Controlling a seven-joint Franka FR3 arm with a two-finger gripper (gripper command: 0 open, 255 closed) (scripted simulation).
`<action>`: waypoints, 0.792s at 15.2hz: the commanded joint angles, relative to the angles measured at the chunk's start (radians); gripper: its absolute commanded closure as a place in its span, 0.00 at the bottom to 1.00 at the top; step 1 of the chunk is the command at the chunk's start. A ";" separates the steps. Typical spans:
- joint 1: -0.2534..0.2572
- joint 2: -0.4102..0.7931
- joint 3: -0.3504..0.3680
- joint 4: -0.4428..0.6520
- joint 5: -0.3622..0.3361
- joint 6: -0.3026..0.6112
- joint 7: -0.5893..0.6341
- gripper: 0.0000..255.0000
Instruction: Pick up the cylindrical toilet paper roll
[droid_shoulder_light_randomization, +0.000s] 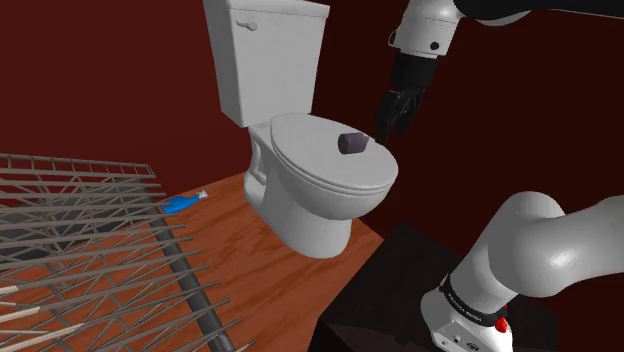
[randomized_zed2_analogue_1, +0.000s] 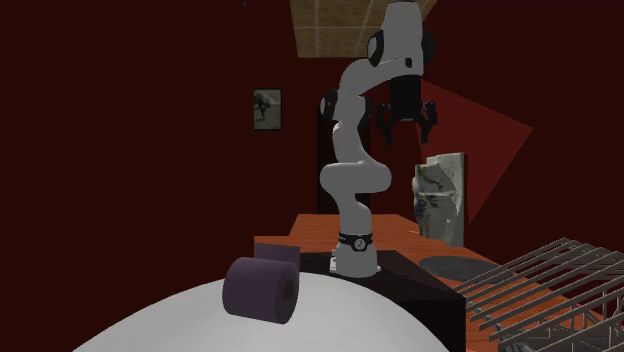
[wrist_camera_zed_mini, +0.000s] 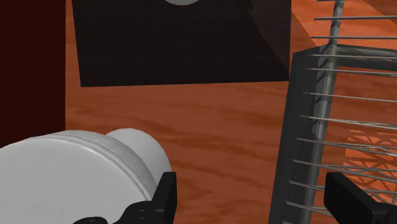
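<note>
Shoulder view, left to right. Wire rack (droid_shoulder_light_randomization: 90, 240) low at the left edge. Small blue item (droid_shoulder_light_randomization: 182, 205) lies on the wooden floor (droid_shoulder_light_randomization: 240, 250) beside it. White toilet (droid_shoulder_light_randomization: 310, 215) at centre, lid (droid_shoulder_light_randomization: 310, 165) closed.

Toilet paper roll (droid_shoulder_light_randomization: 352, 144) lies on its side on the lid, toward the lid's right rim. It is drawn dark purple-grey, not white: a short, squat cylinder. In the second exterior view its core hole faces that view's right. Nothing touches it.

Tool (droid_shoulder_light_randomization: 390, 125) hangs to the right of the roll and a little higher, pointing down. Its fingers stand well apart in the wrist view, with nothing between them, and they look past the toilet's rounded edge to the floor. Dark stand (droid_shoulder_light_randomization: 390, 290) at lower right.

Progress, as judged: early. Nothing is gripped and the roll is not lifted. Left to do: bring the tool over the roll, lower it, close across the curved sides, raise. The roll may turn on the smooth lid if nudged.
</note>
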 joint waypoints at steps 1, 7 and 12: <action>0.000 0.000 0.000 0.000 0.000 0.000 0.000 0.00; -0.024 0.206 0.015 0.041 -0.201 0.042 -0.117 0.00; -0.051 0.379 0.033 0.086 -0.382 0.081 -0.184 0.00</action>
